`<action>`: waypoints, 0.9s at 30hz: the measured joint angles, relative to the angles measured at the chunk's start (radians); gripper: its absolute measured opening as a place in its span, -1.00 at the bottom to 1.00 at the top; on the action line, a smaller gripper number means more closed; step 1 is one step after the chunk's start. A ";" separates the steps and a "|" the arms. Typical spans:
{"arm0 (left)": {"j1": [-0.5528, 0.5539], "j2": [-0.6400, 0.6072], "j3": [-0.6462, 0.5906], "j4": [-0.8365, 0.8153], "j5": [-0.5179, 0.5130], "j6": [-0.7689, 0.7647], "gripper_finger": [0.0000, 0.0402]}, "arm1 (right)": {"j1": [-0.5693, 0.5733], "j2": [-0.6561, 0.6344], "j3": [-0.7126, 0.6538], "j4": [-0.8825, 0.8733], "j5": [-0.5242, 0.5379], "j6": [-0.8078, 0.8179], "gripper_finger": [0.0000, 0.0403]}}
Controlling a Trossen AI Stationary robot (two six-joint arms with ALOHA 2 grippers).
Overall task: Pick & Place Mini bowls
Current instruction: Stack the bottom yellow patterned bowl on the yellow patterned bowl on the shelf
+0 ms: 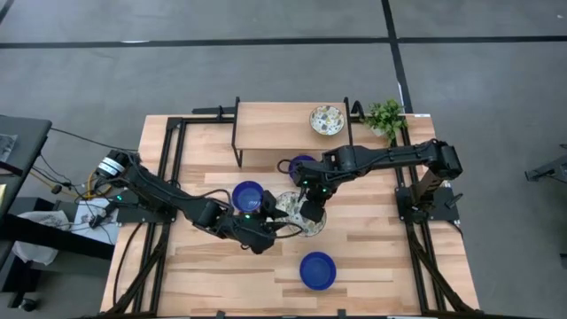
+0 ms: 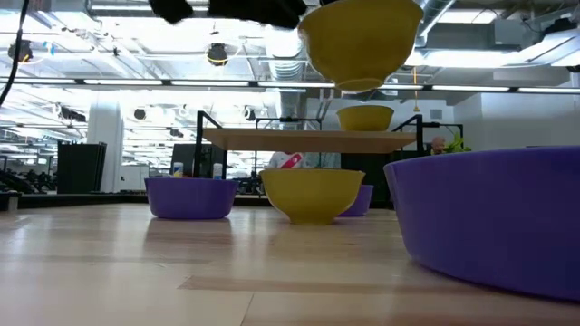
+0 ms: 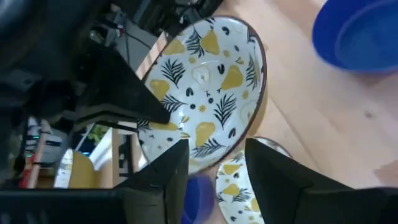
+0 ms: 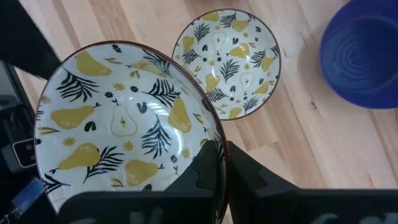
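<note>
My right gripper (image 4: 224, 162) is shut on a mini bowl (image 4: 124, 130), yellow outside and white inside with yellow pears and dark leaves, held above the table (image 2: 358, 41). My left gripper (image 3: 214, 180) is open, its fingers close to that bowl's rim (image 3: 208, 158); whether they touch it, I cannot tell. A second patterned bowl (image 4: 227, 62) sits on its base on the table below. A third (image 1: 326, 120) stands on the shelf. Three blue bowls (image 1: 248, 197) (image 1: 303, 166) (image 1: 317, 270) stand on the table. My right gripper holds the patterned bowl by its rim (image 4: 208, 134), one finger inside the bowl and one outside. The fingers come from above, pointing down. The bowl is lifted clear of the table and tilted (image 3: 205, 81).
A low wooden shelf (image 1: 275, 133) on black legs stands at the table's far side, with a small green plant (image 1: 385, 117) at its right end. Black frame rails run along both table sides. Bare wood lies near the front edge (image 1: 221, 275).
</note>
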 joint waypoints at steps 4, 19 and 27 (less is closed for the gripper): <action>0.006 -0.071 0.000 -0.076 0.066 -0.090 -0.23 | 0.000 -0.008 0.000 -0.004 0.001 -0.013 -1.00; 0.182 -0.507 -0.541 0.257 0.266 -0.479 -0.23 | -0.028 -0.158 0.000 -0.099 0.123 -0.074 -1.00; 0.238 -0.562 -0.745 0.579 0.378 -0.476 -0.23 | -0.240 -0.281 0.000 -0.078 0.143 -0.081 -1.00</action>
